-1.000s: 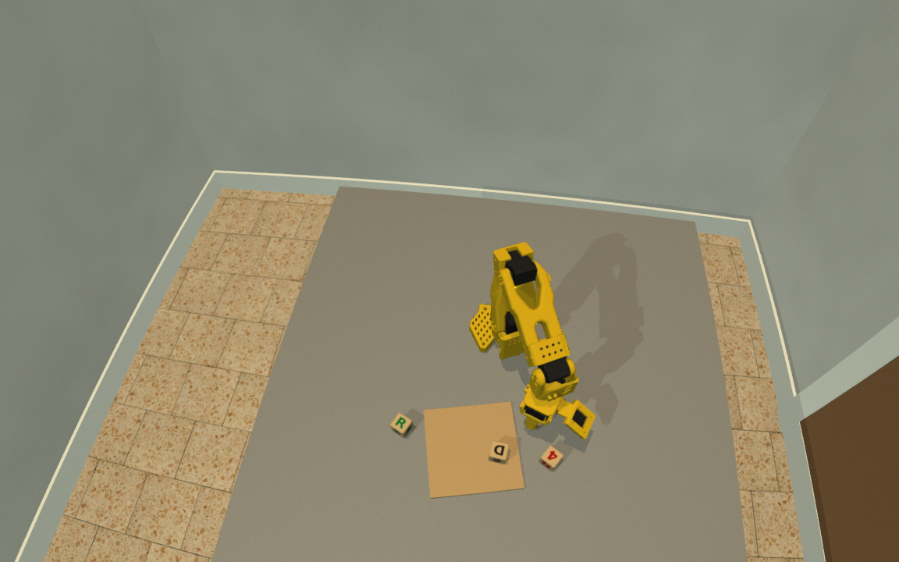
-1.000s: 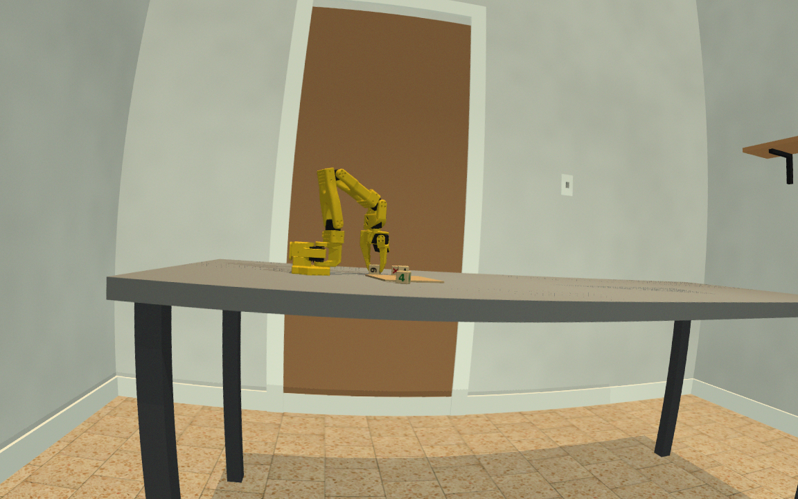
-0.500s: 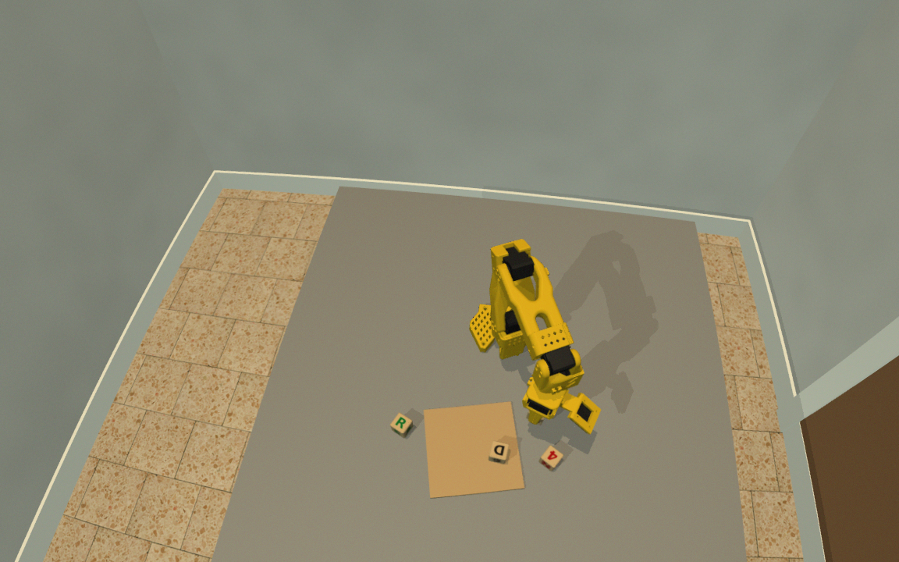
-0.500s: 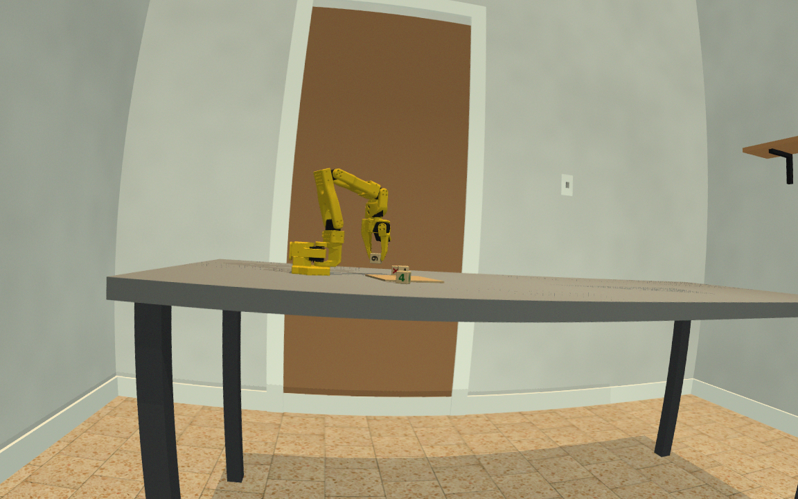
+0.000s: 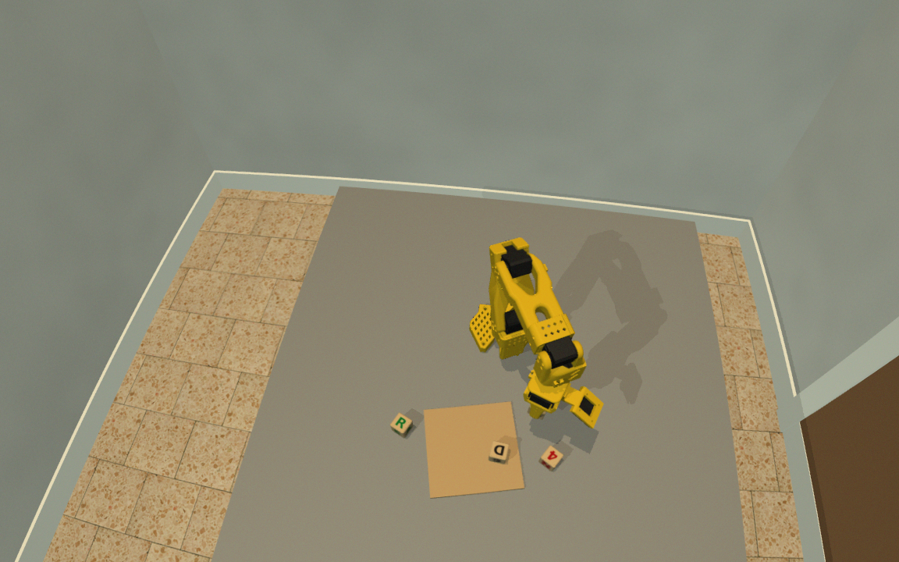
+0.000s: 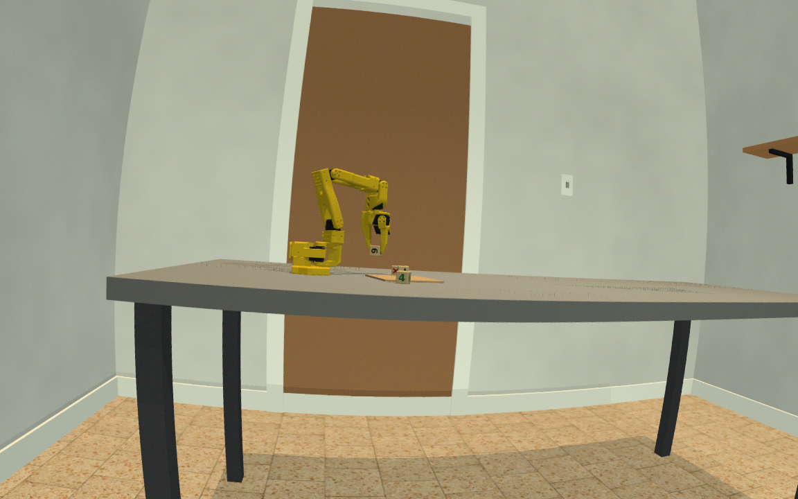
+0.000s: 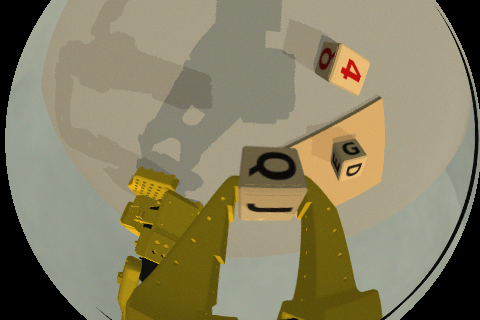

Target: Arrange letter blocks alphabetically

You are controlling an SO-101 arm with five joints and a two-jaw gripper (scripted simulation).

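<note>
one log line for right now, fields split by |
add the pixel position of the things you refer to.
gripper (image 6: pixel 375 250) (image 7: pixel 268 205): shut on black-lettered block (image 6: pixel 375 249) (image 7: pixel 273 182), raised | D block (image 5: pixel 499 451) (image 7: pixel 350 160): on mat (image 5: pixel 463 426) (image 6: pixel 429 281) (image 7: pixel 370 120) | R block (image 5: pixel 401 423), red 4 block (image 5: pixel 551 457) (image 7: pixel 350 69): off mat

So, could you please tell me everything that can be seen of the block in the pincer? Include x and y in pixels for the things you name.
The block (image 6: pixel 375 249) (image 7: pixel 272 185) is a small cube, pale like light wood, with black characters: J on its bright upper face, Q on a shaded side, and a 6 or 9 on another side. The pincer (image 5: pixel 536 414) (image 6: pixel 375 249) (image 7: pixel 268 208) grips it from two opposite sides, roughly level, in the air above the table (image 5: pixel 341 335) (image 6: pixel 482 310) (image 7: pixel 260 60).
</note>
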